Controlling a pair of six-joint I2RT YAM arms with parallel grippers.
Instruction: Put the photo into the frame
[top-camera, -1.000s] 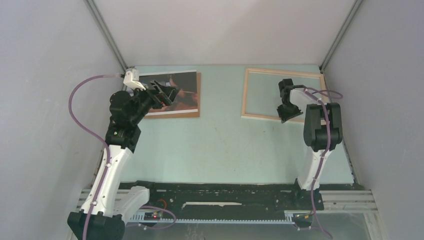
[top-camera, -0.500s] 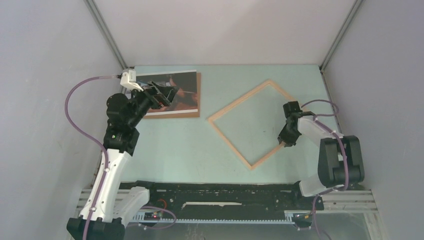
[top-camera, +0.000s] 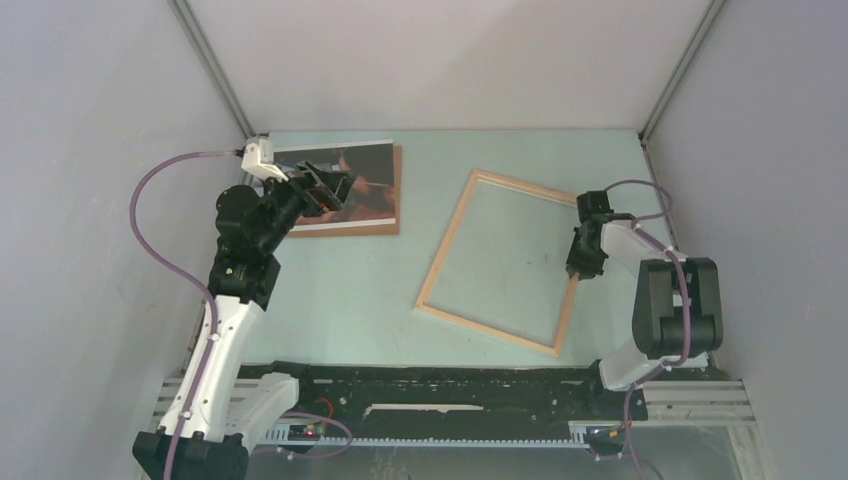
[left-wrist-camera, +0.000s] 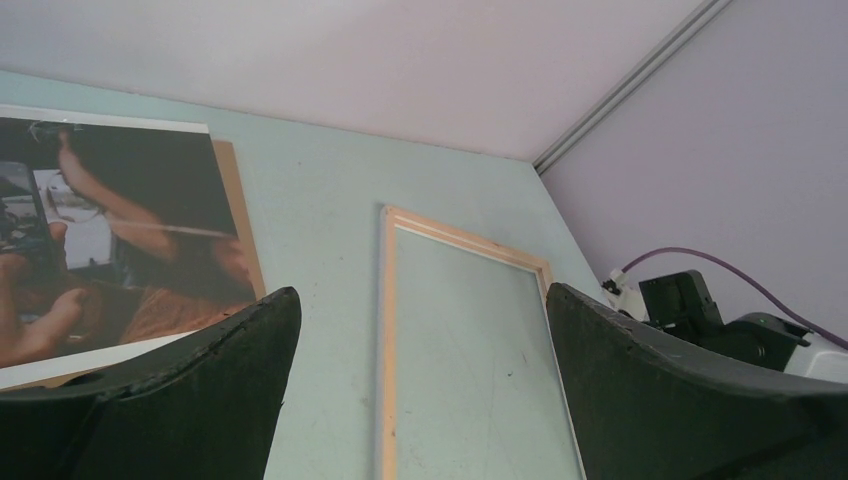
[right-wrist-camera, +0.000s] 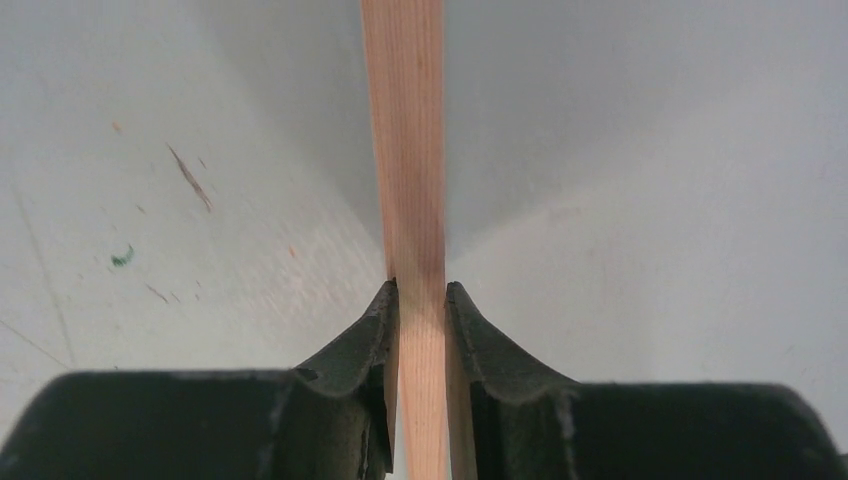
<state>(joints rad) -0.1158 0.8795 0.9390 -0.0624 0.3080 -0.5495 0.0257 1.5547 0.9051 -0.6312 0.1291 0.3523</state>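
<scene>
Right claw (right-wrist-camera: 418, 295) is clamped on the right-hand rail of the thin light wood picture frame (top-camera: 444, 242), with a finger pressed to each side of the wood. The frame lies skewed, centre-right on the pale green surface (top-camera: 330, 290). Left claw (left-wrist-camera: 420, 300) is spread wide and holds nothing. I see it over the glossy colour photo (top-camera: 368, 185) at upper left. The photo rests on a brown backing board (top-camera: 345, 230), well apart from the frame.
</scene>
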